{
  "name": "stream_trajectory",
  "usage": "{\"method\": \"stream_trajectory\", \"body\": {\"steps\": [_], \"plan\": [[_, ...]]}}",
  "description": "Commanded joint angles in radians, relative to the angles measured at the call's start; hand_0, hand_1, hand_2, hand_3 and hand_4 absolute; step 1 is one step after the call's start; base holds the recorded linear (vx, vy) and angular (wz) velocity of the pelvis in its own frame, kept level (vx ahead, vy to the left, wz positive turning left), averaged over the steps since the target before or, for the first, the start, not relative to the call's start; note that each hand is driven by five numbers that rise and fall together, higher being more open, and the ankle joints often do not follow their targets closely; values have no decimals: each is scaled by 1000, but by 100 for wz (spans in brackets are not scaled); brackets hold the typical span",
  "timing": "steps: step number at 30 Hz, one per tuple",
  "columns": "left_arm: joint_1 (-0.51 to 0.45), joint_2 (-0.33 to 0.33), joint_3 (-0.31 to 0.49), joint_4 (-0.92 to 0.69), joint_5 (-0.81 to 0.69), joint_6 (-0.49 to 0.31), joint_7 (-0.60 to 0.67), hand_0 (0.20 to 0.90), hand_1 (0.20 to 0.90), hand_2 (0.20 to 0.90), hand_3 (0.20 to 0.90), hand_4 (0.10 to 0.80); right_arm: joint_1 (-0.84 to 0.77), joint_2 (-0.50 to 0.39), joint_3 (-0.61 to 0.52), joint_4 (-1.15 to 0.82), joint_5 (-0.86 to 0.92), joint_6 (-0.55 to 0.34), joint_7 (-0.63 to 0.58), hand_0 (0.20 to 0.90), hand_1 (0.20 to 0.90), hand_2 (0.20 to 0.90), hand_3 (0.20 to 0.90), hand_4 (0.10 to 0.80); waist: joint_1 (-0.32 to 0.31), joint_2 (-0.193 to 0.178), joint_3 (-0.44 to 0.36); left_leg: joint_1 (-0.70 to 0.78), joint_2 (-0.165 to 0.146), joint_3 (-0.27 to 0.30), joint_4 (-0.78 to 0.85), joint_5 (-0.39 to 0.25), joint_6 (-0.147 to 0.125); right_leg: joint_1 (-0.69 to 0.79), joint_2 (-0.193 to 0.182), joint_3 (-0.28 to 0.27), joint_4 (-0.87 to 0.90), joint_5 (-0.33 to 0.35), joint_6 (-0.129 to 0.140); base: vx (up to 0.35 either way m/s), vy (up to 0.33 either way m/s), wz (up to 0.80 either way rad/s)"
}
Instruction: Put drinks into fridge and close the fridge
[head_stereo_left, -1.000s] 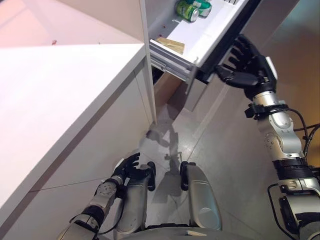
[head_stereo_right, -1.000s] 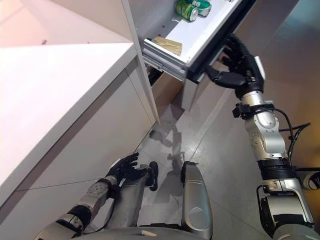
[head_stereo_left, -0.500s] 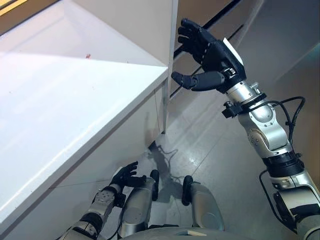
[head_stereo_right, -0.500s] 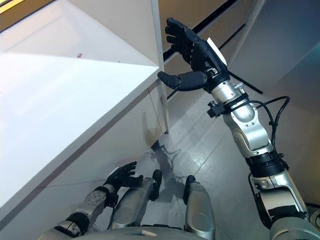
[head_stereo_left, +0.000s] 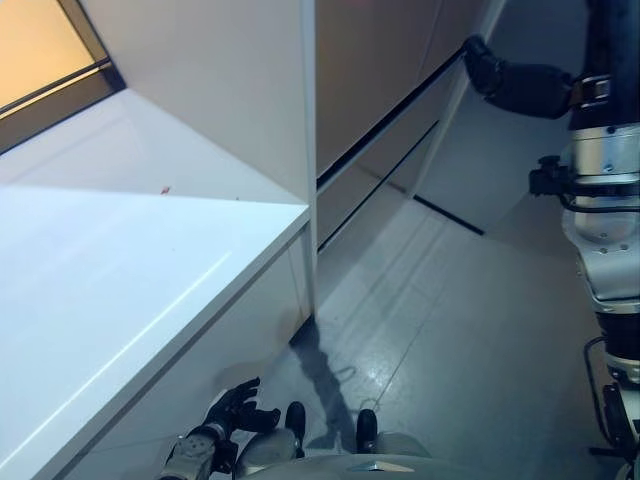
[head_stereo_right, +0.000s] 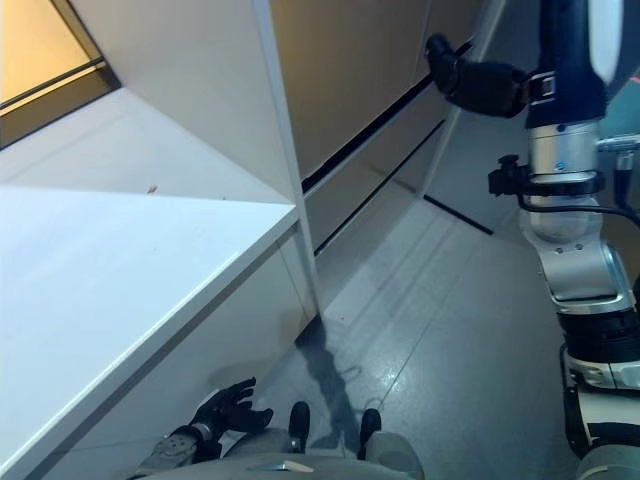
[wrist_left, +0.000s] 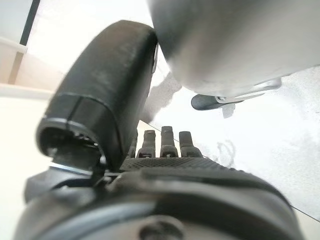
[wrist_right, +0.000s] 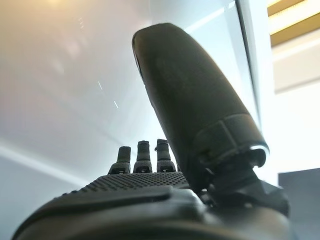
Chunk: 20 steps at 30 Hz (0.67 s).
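The fridge (head_stereo_left: 385, 70) is a beige-fronted unit beside the counter, and its drawers are shut, with only dark seams (head_stereo_left: 385, 125) between the fronts. No drink is in sight. My right hand (head_stereo_right: 560, 45) is raised at the upper right, in front of the fridge's right edge. It is open and empty, with its thumb (head_stereo_left: 505, 85) pointing at the front. In the right wrist view its fingers (wrist_right: 142, 155) are straight before a pale surface. My left hand (head_stereo_left: 235, 408) hangs low beside the counter, open and empty, and its fingers (wrist_left: 165, 142) are straight.
A white counter (head_stereo_left: 120, 270) fills the left side, with a white upright panel (head_stereo_left: 230, 90) at its far end next to the fridge. The grey tiled floor (head_stereo_left: 450, 330) lies in front of the fridge. A window (head_stereo_left: 35, 50) glows orange at the top left.
The drawer with green cans, open a second ago, is now shut. My right hand has come off its front and risen to the upper right. The camera has swung upward.
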Motion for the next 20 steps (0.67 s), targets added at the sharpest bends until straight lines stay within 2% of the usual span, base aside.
{"method": "stream_trajectory", "body": {"steps": [1,3,4,9,13,14,16,18,20], "plan": [[-18,0,1,41,27,-11,4,900,900,900,900,800,-15,-34,-40,-71,106,-18,-39,900,900,900,900,800,10,-26,-91,1,12,109,-2,-58,-12,-23,11,16,-50,60,31,-52,-95,-11],[-17,-3,11,42,22,-3,2,900,900,900,900,800,11,-9,-45,-46,172,-9,-19,900,900,900,900,800,6,-24,-102,7,21,117,-13,-51,-20,-13,17,14,-62,61,28,-49,-98,-15],[-19,-5,15,44,12,-2,-2,900,900,900,900,800,36,21,-47,-20,261,-6,3,900,900,900,900,800,1,-21,-109,11,27,123,-21,-46,-24,-8,21,14,-69,60,25,-51,-102,-10],[-24,-23,19,47,5,3,-16,900,900,900,900,800,196,211,-53,151,565,-2,177,900,900,900,900,800,-20,-9,-118,19,42,142,-24,-39,-36,4,25,3,-72,52,15,-33,-71,0],[-13,-35,10,37,1,1,-16,900,900,900,900,800,305,307,-44,295,586,3,253,900,900,900,900,800,-28,-2,-123,21,44,146,-13,-43,-36,11,25,-1,-72,48,11,-7,-35,2],[-10,-37,9,35,3,-1,-17,900,900,900,900,800,324,323,-42,322,587,56,254,900,900,900,900,800,-29,-1,-125,23,44,146,-11,-45,-36,13,24,-2,-72,46,11,3,-27,6],[-13,-39,-2,35,-13,4,-14,900,900,900,900,800,369,361,-11,452,617,56,293,900,900,900,900,800,-31,4,-127,27,45,147,-14,-43,-37,17,25,-2,-75,46,10,4,-14,6],[-17,-38,-7,38,-25,9,-17,900,900,900,900,800,399,396,18,551,625,112,304,900,900,900,900,800,-34,6,-128,32,45,148,-20,-42,-38,22,25,-4,-76,44,10,0,0,0],[-26,-38,-16,43,-40,13,-17,900,900,900,900,800,436,449,83,729,645,162,331,900,900,900,900,800,-36,10,-127,39,46,147,-28,-39,-39,26,25,-5,-73,41,8,6,10,-4]]}}
